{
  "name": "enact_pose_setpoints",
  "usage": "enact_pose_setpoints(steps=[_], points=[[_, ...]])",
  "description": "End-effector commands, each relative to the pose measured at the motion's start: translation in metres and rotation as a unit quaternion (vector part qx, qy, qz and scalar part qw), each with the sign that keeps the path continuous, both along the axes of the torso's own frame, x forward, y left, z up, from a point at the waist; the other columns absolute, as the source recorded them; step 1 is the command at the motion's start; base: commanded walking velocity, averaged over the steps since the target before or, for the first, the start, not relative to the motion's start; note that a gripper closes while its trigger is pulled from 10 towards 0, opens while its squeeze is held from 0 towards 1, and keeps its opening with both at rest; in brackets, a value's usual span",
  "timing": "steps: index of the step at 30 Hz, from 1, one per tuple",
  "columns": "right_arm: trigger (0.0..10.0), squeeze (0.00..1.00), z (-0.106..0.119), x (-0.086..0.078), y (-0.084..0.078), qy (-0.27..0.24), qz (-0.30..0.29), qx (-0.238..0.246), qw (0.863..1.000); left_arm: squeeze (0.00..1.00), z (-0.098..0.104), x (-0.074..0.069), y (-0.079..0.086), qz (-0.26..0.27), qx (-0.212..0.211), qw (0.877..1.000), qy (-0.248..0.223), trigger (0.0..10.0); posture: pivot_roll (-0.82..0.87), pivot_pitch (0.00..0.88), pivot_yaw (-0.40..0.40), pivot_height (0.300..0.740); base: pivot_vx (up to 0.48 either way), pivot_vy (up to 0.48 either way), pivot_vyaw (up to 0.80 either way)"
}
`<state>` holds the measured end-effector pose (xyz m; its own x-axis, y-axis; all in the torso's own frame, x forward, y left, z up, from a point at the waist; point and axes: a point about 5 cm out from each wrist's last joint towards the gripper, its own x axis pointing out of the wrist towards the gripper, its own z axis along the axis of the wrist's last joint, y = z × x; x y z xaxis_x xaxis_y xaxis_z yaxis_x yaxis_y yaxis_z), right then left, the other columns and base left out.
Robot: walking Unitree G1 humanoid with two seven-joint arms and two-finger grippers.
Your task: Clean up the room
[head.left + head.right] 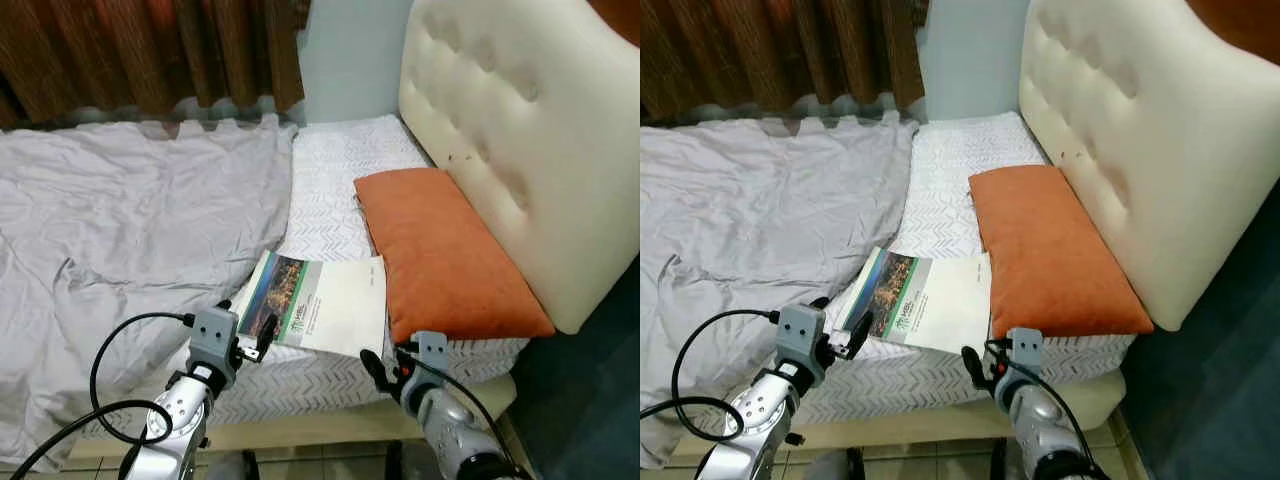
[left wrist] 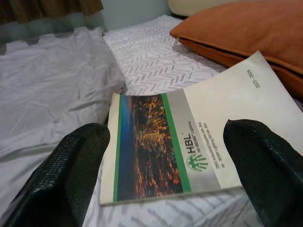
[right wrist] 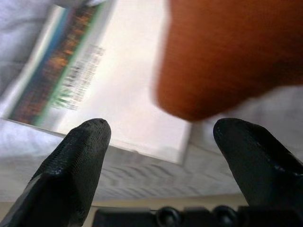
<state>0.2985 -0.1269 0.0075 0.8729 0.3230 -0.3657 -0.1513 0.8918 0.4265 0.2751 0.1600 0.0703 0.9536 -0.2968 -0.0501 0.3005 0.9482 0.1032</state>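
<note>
Your booklet lies flat on the white chevron-patterned mattress near the bed's front edge, its right side just beside the orange pillow. From the booklet, the pillow sits at 3 o'clock, leaning toward the cream tufted headboard; the crumpled grey sheet spreads from 9 to 11 o'clock, and brown curtains hang at 12.

Left gripper hovers at the booklet's 7 o'clock corner, fingers spread wide, nothing held. Right gripper sits at the booklet's 5 o'clock, just off the bed edge below the pillow's near end, fingers also wide apart and empty.

Left wrist view gives you cover detail the head views don't resolve: a city-lights photo, green stripe, "HBL" logo. Right wrist view is blurred, but shows the pillow corner beside the booklet's edge, with mattress below it.

Head views give you tiled floor under the bed front.
</note>
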Motion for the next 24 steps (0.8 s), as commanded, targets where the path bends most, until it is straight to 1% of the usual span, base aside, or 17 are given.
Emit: enact_pose_setpoints(steps=[1, 2, 3, 4, 7, 11, 14, 20, 21, 22, 23, 24], points=[[10.0, 0.0, 0.005, 0.004, 0.002, -0.006, 0.002, 0.027, 1.0, 0.0, 0.001, -0.002, 0.003, 0.005, -0.002, 1.0, 0.003, 10.0, 0.02, 0.056, 0.003, 0.584, 0.0, 0.0, 0.0], [10.0, 0.0, 0.005, 0.003, 0.002, -0.005, 0.002, 0.031, 1.0, 0.0, 0.0, -0.002, 0.003, 0.005, -0.003, 1.0, 0.004, 10.0, 0.02, 0.056, 0.003, 0.584, 0.0, 0.0, 0.0], [10.0, 0.0, 0.002, 0.002, 0.002, 0.007, -0.004, 0.045, 0.999, 0.0, -0.001, -0.003, 0.003, 0.006, -0.005, 1.0, 0.007, 10.0, 0.02, 0.055, 0.004, 0.584, 0.0, 0.0, 0.0], [10.0, 0.0, 0.002, 0.002, 0.002, 0.007, -0.004, 0.045, 0.999, 0.0, -0.001, -0.003, 0.003, 0.006, -0.005, 1.0, 0.007, 10.0, 0.02, 0.055, 0.004, 0.584, 0.0, 0.0, 0.0], [10.0, 0.0, -0.003, 0.0, 0.003, 0.036, -0.013, 0.073, 0.997, 0.0, -0.001, -0.003, 0.002, 0.005, -0.007, 1.0, 0.011, 10.0, 0.02, 0.057, 0.011, 0.584, 0.0, 0.0, 0.0], [10.0, 0.0, -0.006, 0.0, 0.013, 0.062, -0.013, 0.089, 0.994, 0.0, 0.003, -0.002, 0.002, 0.002, -0.009, 1.0, 0.01, 10.0, 0.04, 0.072, 0.035, 0.584, 0.0, 0.0, 0.0], [10.0, 0.0, -0.001, 0.005, 0.022, 0.062, -0.008, 0.087, 0.994, 0.0, 0.005, -0.003, 0.004, -0.002, -0.006, 1.0, 0.009, 10.0, 0.05, 0.08, 0.045, 0.584, 0.0, 0.0, 0.0], [10.0, 0.0, 0.018, 0.021, 0.041, 0.044, 0.003, 0.101, 0.994, 0.0, 0.005, -0.012, 0.011, -0.005, 0.005, 1.0, 0.016, 10.0, 0.11, 0.085, 0.054, 0.584, 0.0, 0.0, 0.0], [9.5, 0.0, 0.02, 0.023, 0.043, 0.041, 0.005, 0.104, 0.994, 0.0, 0.005, -0.013, 0.012, -0.005, 0.006, 1.0, 0.016, 10.0, 0.11, 0.085, 0.054, 0.584, 0.0, 0.0, 0.0], [5.9, 0.0, 0.022, 0.025, 0.044, 0.038, 0.005, 0.1, 0.994, 0.0, 0.005, -0.014, 0.012, -0.003, 0.006, 1.0, 0.017, 10.0, 0.12, 0.082, 0.046, 0.584, 0.0, 0.0, 0.0], [5.9, 0.0, 0.022, 0.025, 0.044, 0.038, 0.005, 0.1, 0.994, 0.0, 0.005, -0.014, 0.012, -0.003, 0.006, 1.0, 0.017, 10.0, 0.12, 0.082, 0.046, 0.584, 0.0, 0.0, 0.0], [4.3, 0.0, 0.023, 0.026, 0.044, 0.036, 0.004, 0.098, 0.995, 0.0, 0.005, -0.015, 0.013, -0.002, 0.006, 1.0, 0.017, 10.0, 0.12, 0.08, 0.043, 0.584, 0.0, 0.0, 0.0]])
